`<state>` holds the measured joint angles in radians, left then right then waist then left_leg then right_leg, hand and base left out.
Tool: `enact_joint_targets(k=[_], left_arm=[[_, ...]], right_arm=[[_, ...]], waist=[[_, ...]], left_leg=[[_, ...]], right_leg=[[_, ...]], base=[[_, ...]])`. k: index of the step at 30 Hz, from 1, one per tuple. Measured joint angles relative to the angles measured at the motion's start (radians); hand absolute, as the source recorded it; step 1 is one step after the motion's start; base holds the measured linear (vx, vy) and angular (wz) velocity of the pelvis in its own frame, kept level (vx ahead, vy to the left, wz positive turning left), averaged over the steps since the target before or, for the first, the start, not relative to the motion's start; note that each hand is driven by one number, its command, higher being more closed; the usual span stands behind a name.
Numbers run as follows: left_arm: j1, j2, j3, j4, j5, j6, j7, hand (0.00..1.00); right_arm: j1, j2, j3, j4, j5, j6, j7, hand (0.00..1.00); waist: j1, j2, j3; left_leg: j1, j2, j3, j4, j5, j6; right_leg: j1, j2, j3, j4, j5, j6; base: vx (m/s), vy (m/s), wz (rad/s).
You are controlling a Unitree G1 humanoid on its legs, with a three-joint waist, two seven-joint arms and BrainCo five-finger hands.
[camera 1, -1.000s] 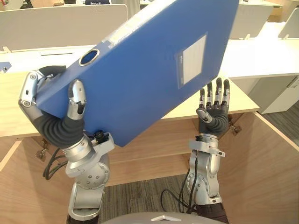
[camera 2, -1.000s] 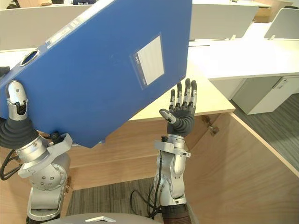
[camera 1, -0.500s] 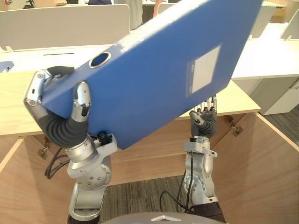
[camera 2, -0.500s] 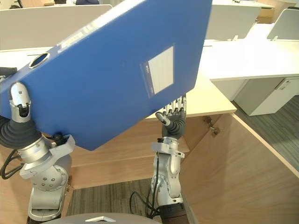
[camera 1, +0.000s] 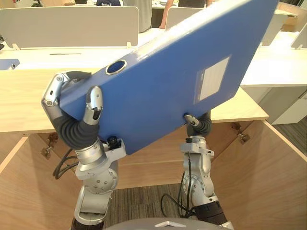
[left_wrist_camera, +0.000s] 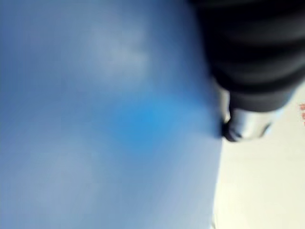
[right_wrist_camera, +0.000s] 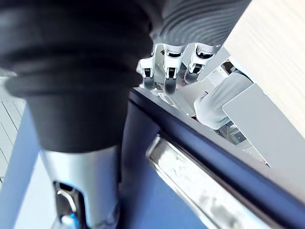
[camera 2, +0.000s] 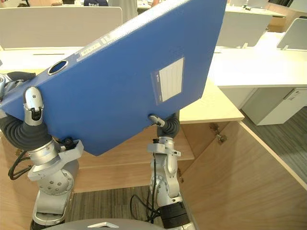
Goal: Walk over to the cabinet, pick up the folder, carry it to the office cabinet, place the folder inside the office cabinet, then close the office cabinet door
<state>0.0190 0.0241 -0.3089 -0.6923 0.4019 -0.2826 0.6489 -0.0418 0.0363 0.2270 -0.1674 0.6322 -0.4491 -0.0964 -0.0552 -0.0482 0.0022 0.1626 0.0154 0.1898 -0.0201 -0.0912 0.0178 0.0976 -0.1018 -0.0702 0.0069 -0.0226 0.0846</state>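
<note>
Office cabinet [camera 1: 271, 177]: pale wood, doors swung open, below both robot hands.
Folder [camera 1: 163, 81]: blue, tilted, raised above the cabinet top — spine corner in the left robot hand.
Left robot hand [camera 1: 76, 130]: fingers curled round the spine, thumb on the cover.
Right robot hand [camera 1: 202, 125]: fingers straight behind the folder's lower edge, thumb in front.

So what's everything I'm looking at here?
folders: two, blue, one tilted up over the cabinet, with a white label on its face, the other on the desk at far left.
cabinet: one, light wood, below the folder, doors open.
desks: several, white, behind the cabinet, with pale screens.
drawer unit: one, white, far right.
carpet: grey, on the floor.
left hand: one, curled round the folder's spine corner.
right hand: one, at the folder's lower edge.
</note>
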Motion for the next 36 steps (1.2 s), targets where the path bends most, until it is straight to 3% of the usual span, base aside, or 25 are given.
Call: enact_joint_targets(k=[21, 22, 28, 36], left_arm=[[0.085, -0.007, 0.072, 0.126, -0.050, -0.001, -0.027, 1.00], [0.087, -0.007, 0.073, 0.126, -0.053, -0.001, -0.030, 0.00], [0.121, -0.009, 0.072, 0.172, -0.078, 0.001, -0.088, 0.00], [0.126, -0.027, 0.089, 0.172, -0.113, -0.001, -0.110, 0.00]], right_arm=[[-0.024, 0.001, -0.004, 0.000, -0.002, 0.022, 0.012, 1.00], [-0.023, 0.002, -0.005, 0.000, -0.002, 0.022, 0.013, 1.00], [-0.017, 0.005, -0.043, 0.000, -0.012, 0.022, 0.023, 1.00], [0.011, 0.022, -0.082, 0.000, -0.051, 0.033, 0.022, 1.00]], waist=[[0.007, -0.005, 0.004], [0.007, -0.006, 0.004], [0.007, -0.008, 0.007], [0.006, -0.013, 0.015]], left_leg=[[0.000, 0.001, -0.001, -0.001, 0.000, 0.000], [0.000, 0.001, -0.001, -0.001, 0.000, 0.000], [0.001, 0.000, -0.004, -0.002, 0.001, 0.001], [0.015, -0.001, -0.021, -0.031, 0.022, 0.000]], right_leg=[[0.001, 0.000, 0.000, -0.001, 0.000, 0.000], [0.001, 0.000, 0.000, -0.001, 0.000, 0.000], [0.002, 0.000, -0.001, -0.001, 0.000, 0.000], [0.006, 0.000, -0.020, -0.001, 0.000, 0.000]], base=[[0.00, 0.000, 0.00], [0.00, 0.000, 0.00], [0.00, 0.000, 0.00], [0.00, -0.011, 0.06]])
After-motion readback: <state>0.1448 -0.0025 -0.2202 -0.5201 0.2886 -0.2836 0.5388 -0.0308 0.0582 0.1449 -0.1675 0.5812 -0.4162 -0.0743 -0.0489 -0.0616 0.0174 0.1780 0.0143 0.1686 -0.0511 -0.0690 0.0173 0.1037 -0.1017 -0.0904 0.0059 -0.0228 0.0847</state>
